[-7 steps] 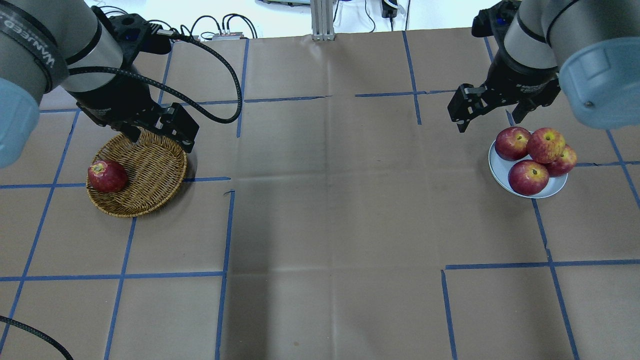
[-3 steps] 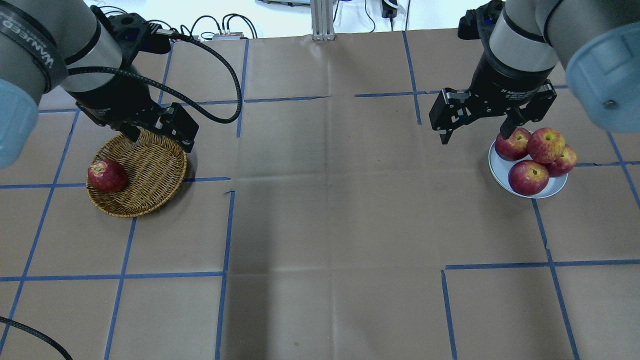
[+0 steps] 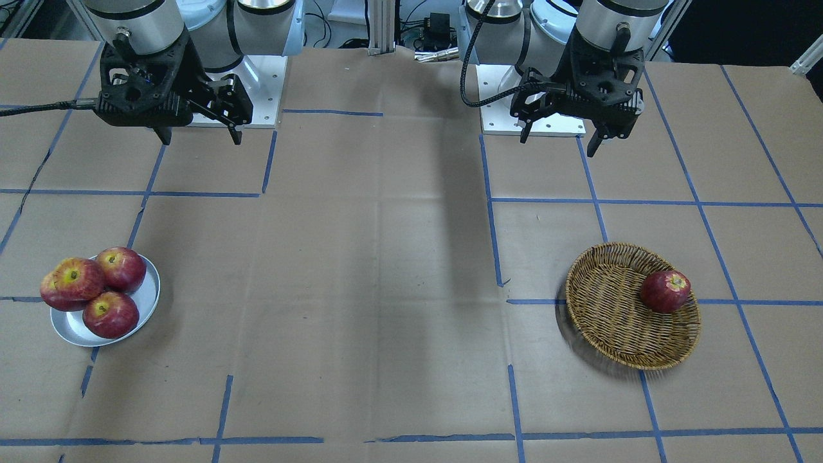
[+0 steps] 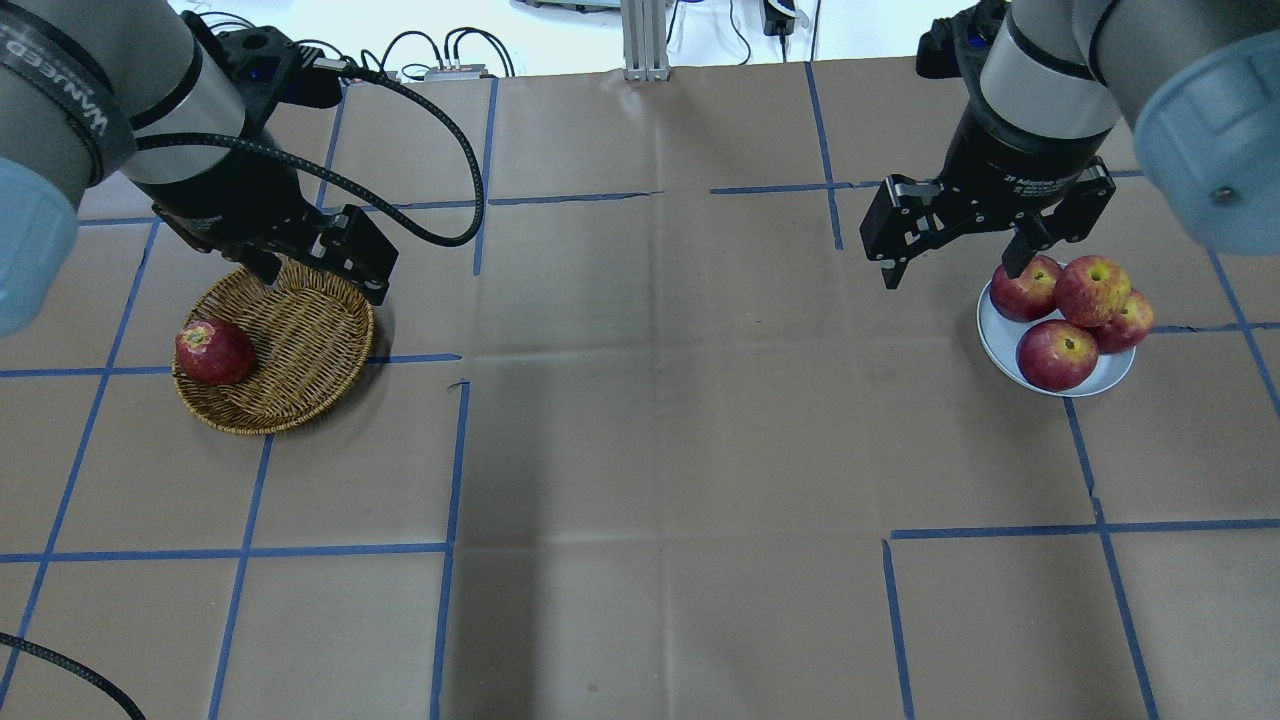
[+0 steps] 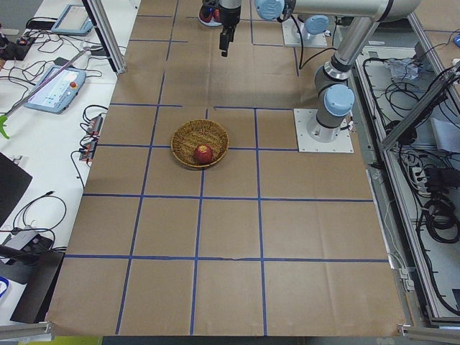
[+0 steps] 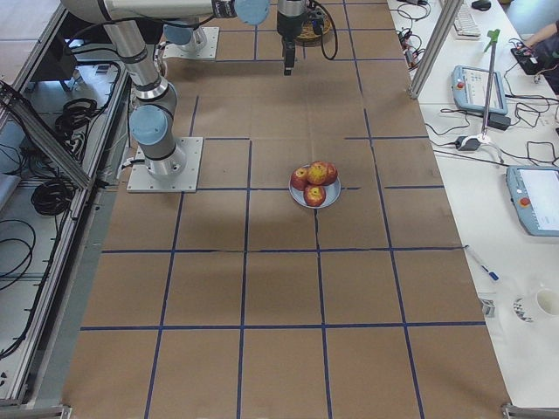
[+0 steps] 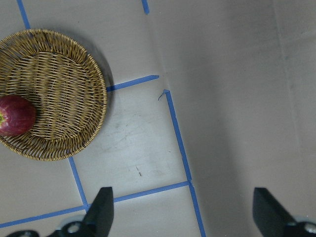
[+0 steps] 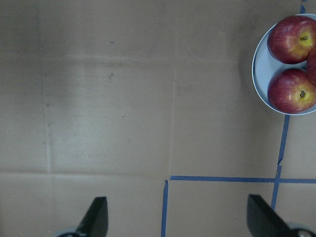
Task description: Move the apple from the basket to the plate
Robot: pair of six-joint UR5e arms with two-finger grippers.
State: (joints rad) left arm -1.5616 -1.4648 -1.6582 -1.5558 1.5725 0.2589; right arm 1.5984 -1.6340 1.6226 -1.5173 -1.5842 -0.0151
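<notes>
Right gripper, marked "2F Adaptive" (legible only from overhead), jaws spread near plate; left gripper likewise spread near basket.

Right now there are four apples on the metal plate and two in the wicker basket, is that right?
No. The wicker basket holds only one dark red apple, not two, as the overhead view shows. Four apples are on the metal plate.

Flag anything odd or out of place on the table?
One thing: the yellow-patched apple looks perched on three other apples crowding the plate, not on the plate itself, so it might roll off. The basket sits flat; nothing spilled or damaged.
</notes>
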